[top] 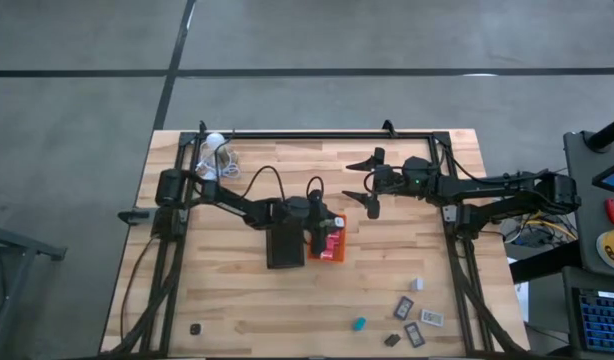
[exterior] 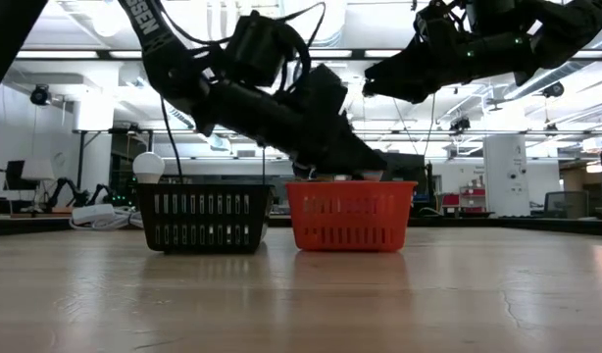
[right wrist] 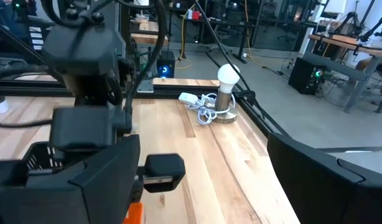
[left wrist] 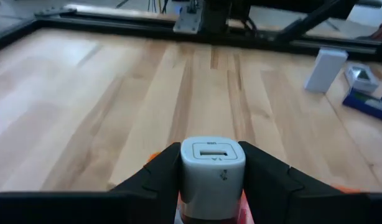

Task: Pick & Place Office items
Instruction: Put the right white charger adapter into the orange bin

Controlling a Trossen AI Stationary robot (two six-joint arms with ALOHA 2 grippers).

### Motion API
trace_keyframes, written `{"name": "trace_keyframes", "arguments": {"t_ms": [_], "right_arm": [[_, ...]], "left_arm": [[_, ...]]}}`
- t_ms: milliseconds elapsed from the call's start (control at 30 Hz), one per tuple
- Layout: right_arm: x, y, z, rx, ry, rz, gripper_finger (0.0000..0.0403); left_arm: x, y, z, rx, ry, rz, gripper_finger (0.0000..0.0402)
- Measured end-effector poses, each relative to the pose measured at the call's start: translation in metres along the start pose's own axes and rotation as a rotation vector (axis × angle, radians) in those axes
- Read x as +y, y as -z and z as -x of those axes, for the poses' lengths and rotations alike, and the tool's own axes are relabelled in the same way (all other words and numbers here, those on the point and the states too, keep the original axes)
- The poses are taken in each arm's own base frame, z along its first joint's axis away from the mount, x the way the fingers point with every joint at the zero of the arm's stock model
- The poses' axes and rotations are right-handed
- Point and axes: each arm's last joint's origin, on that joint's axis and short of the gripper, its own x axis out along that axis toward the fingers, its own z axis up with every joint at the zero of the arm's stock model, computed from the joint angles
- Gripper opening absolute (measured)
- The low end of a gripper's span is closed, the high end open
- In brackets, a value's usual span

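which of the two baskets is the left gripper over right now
The orange basket, the one on the right of the pair in the high view. The left gripper hangs over it, shut on a small white block; the black basket stands beside it.

Bright, even overhead light; soft shadows; blurred foreground in wrist views.

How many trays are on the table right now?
2: a black tray near the table's middle, and an orange tray touching its right side, under the left gripper. No others show.
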Motion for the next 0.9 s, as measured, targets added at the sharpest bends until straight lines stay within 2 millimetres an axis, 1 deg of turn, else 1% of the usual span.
{"name": "trace_keyframes", "arguments": {"t_ms": [67, 367, 700, 900], "right_arm": [[-0.0001, 0.0, 0.0, 0.0, 0.0, 0.0, 0.035], [-0.0002, -0.0001, 0.0, -0.001, 0.001, 0.0, 0.034], [-0.0002, 0.0001, -0.0001, 0.0, 0.001, 0.0, 0.0349], [-0.0002, 0.0001, -0.0001, 0.0, 0.001, 0.0, 0.0342]], "left_arm": [[0.0001, 0.0042, -0.002, 0.017, 0.002, 0.003, 0.0149], [-0.0001, 0.0066, -0.0019, 0.031, 0.005, 0.009, 0.0149], [0.0004, 0.0069, -0.0018, 0.032, 0.004, 0.01, 0.015], [0.0003, 0.0072, -0.0017, 0.033, 0.007, 0.011, 0.0174]]}}
